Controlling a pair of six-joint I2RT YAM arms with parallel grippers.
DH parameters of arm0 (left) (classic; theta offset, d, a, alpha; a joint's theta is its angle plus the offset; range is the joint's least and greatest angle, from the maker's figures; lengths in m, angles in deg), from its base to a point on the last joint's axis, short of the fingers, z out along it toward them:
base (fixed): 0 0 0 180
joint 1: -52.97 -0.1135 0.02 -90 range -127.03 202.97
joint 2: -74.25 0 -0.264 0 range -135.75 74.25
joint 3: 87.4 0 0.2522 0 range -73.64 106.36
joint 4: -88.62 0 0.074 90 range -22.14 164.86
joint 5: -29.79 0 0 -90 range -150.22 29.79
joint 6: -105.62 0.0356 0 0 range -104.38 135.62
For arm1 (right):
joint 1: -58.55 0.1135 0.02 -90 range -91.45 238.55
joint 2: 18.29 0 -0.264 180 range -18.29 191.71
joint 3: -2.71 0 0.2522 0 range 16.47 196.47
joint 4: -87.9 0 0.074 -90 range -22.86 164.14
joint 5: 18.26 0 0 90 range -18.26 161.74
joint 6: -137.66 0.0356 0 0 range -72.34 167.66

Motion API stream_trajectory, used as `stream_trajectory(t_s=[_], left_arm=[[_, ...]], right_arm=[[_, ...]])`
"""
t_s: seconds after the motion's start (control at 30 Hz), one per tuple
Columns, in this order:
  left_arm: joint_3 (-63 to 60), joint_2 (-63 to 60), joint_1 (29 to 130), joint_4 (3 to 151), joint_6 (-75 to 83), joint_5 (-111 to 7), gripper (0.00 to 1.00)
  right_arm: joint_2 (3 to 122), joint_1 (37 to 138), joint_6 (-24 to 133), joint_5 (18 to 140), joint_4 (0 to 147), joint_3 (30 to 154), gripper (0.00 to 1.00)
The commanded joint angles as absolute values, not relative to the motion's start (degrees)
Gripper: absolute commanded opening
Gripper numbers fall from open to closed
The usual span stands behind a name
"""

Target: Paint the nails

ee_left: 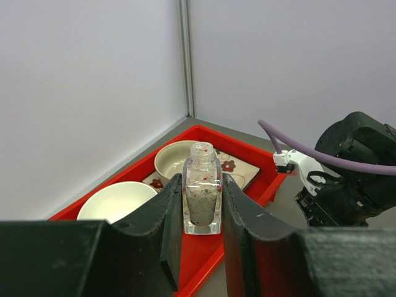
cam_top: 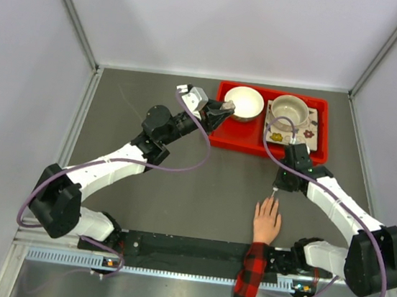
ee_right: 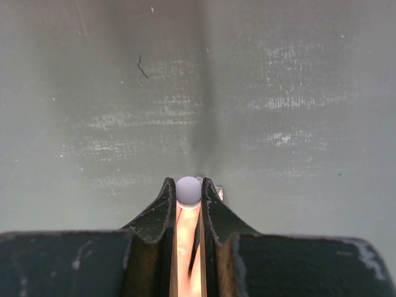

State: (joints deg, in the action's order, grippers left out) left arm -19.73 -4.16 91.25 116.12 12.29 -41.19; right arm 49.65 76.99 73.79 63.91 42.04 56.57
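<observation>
Two grippers are both carrying something. The left gripper (cam_top: pixel 223 109) is clamping an uncapped clear bottle (ee_left: pixel 202 198) of speckled polish. Its jaws are narrowed onto the glass sides and are holding the bottle upright at the 9 o'clock edge of the red tray (cam_top: pixel 271 150). The right gripper (cam_top: pixel 274 192) is pinching a round pale cap (ee_right: pixel 189 190) with its jaws almost closed; the brush below is hidden.

The nails (cam_top: pixel 271 201) are sitting at the 12 o'clock end of a hand (cam_top: pixel 267 223) lying flat at 5 o'clock on the table, with the plaid sleeve (cam_top: pixel 249 285) trailing toward 6. The right gripper is hanging directly over those fingertips, and a pink finger (ee_right: pixel 184 247) is showing between its jaws.

Judgement: a stroke is starting or about to start. Doing it well is meaning a slow descent until only the bristles are touching, a draw along the finger from base to tip, and jaws staying off the skin. Contact cannot be confirmed from these views.

The table (cam_top: pixel 206 207) is showing dark grey and matte, with scuffs and one thin scratch. Pale plain walls are enclosing it on three sides
</observation>
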Motion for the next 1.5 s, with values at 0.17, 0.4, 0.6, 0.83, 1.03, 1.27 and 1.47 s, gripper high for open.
stream_trajectory(t_s=[0.17, 0.4, 0.6, 0.83, 1.03, 1.27, 1.47], left_arm=[[-17.56, -4.23, 90.76, 120.57, 10.96, -40.09, 0.00], [-17.48, -4.41, 90.76, 120.57, 10.79, -39.91, 0.00], [-17.48, -4.67, 90.67, 120.65, 10.52, -39.65, 0.00], [-17.48, -4.76, 90.67, 120.65, 10.52, -39.65, 0.00], [-17.39, -4.67, 90.59, 120.65, 10.52, -39.56, 0.00], [-17.48, -4.76, 90.50, 120.74, 10.35, -39.56, 0.00], [-17.48, -4.76, 90.50, 120.65, 10.44, -39.47, 0.00]], right_arm=[[49.12, 76.48, 73.85, 63.83, 43.64, 55.32, 0.00], [49.48, 76.48, 73.85, 63.83, 43.64, 55.32, 0.00], [49.83, 76.48, 73.85, 63.83, 44.08, 55.58, 0.00], [50.35, 76.48, 73.77, 63.92, 44.43, 55.67, 0.00], [50.79, 76.48, 73.68, 64.09, 44.78, 55.67, 0.00], [51.23, 76.48, 73.59, 64.10, 45.22, 56.02, 0.00], [51.76, 76.48, 73.76, 64.18, 45.40, 55.84, 0.00]])
